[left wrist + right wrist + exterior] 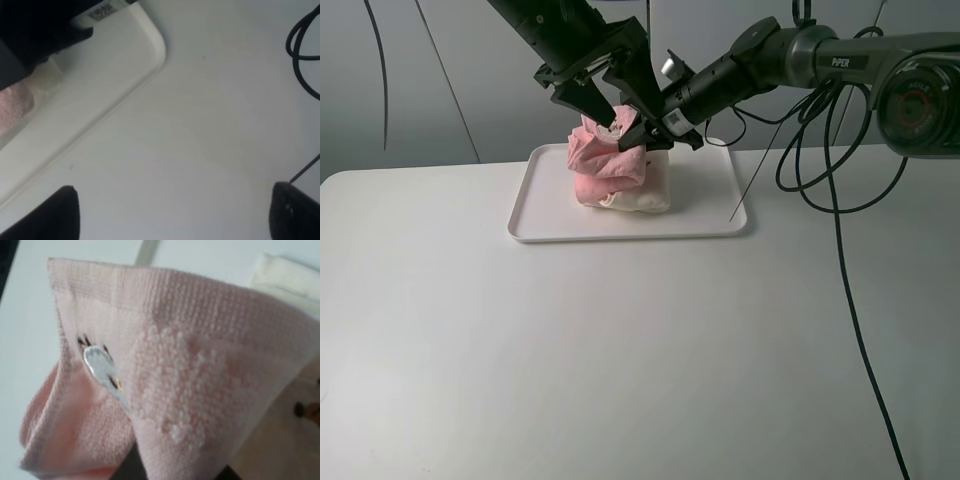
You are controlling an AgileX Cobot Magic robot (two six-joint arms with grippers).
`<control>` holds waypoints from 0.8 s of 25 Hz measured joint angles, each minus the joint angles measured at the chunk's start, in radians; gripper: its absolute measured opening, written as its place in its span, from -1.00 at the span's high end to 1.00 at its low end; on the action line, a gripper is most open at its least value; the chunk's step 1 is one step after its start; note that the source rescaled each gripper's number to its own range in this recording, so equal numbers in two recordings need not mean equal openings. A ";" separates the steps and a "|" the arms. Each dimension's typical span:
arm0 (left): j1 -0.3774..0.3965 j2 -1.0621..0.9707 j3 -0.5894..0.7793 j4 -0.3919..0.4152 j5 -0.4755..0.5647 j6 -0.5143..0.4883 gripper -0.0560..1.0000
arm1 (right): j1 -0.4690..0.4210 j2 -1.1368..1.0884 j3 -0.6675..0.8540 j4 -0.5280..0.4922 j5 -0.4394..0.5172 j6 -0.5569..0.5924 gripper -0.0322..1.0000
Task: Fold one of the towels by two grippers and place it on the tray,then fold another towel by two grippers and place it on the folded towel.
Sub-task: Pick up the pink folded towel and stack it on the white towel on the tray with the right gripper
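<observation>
**Two robot arms over a pink towel on a white tray**

A smooth white tabletop (620,350) fills most of the high camera's picture, with a plain pale grey wall (450,90) behind it. Thin black cables (840,250) hang down the wall and trail across the right side of the table.

Near the far edge of the table sits a shallow white rectangular plastic tray (545,225) with rounded corners. On it lies a folded cream towel (645,200), and a crumpled pink terry-cloth towel (605,160) is heaped on top of it, partly lifted.

The left gripper (600,100), black, hangs just above the pink towel with its fingers spread wide; its wrist camera shows the two fingertips well apart over bare table beside the tray's corner. The right gripper (645,135), also black, reaches in from the right and pinches a fold of the pink towel; its wrist camera is filled by the cloth, bunched up close.

White lettering on the right arm (850,62) reads "PIPER". A small white barcode sticker (675,118) sits near the right gripper; its print is too small to read.
</observation>
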 joint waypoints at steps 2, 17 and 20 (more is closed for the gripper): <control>0.000 0.000 0.000 0.000 0.000 0.000 -0.95 | 0.000 0.000 0.000 -0.069 -0.015 0.042 0.71; 0.000 0.000 0.000 0.013 0.000 0.001 -0.95 | 0.000 -0.017 0.000 -0.222 -0.062 0.119 -0.99; 0.002 0.000 0.000 0.025 0.000 0.001 -0.95 | 0.000 -0.068 0.000 -0.316 -0.065 0.115 -1.00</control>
